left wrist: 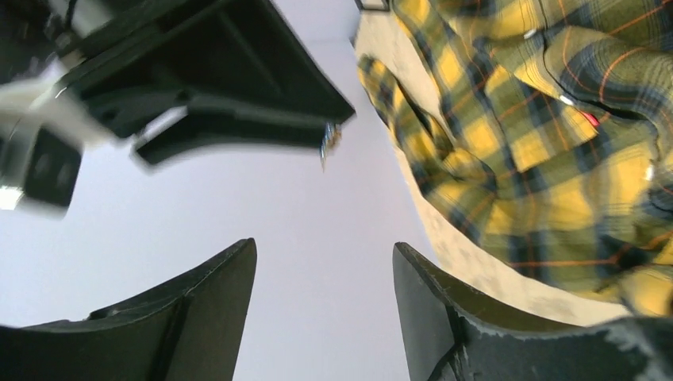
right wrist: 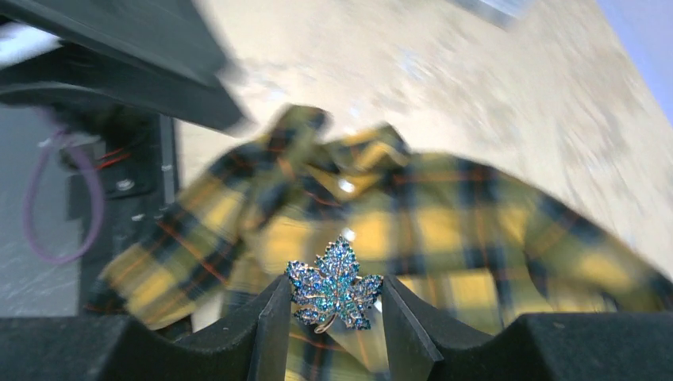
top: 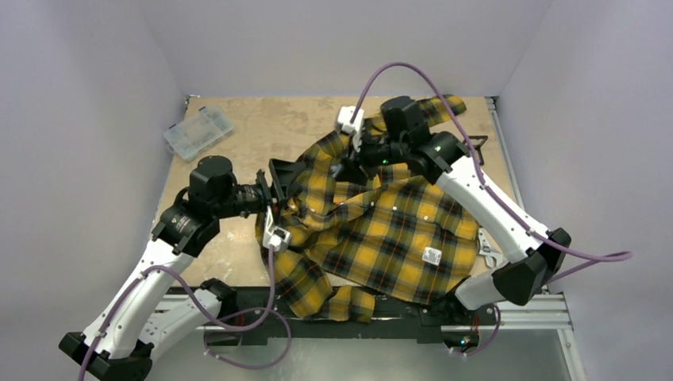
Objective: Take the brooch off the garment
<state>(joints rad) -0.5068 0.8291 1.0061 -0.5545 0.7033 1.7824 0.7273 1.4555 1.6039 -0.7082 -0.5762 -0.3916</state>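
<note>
The brooch (right wrist: 335, 284) is a small leaf shape set with blue and teal stones. My right gripper (right wrist: 333, 298) is shut on it by its side edges and holds it in the air above the garment (right wrist: 444, 230). The garment (top: 389, 230), a yellow-and-black plaid shirt, lies crumpled across the table's middle and right. My right gripper (top: 351, 164) hovers over the collar area. My left gripper (left wrist: 324, 254) is open and empty, raised at the shirt's left edge (top: 279, 176). In its view the brooch (left wrist: 327, 143) glints at the tip of the right gripper, with the shirt (left wrist: 540, 143) to the right.
A clear plastic box (top: 198, 131) sits at the table's far left corner. The shirt's white square tag (top: 432, 255) shows on its lower right. One of the shirt's sleeves hangs over the table's near edge (top: 349, 305). Walls close in the table on three sides.
</note>
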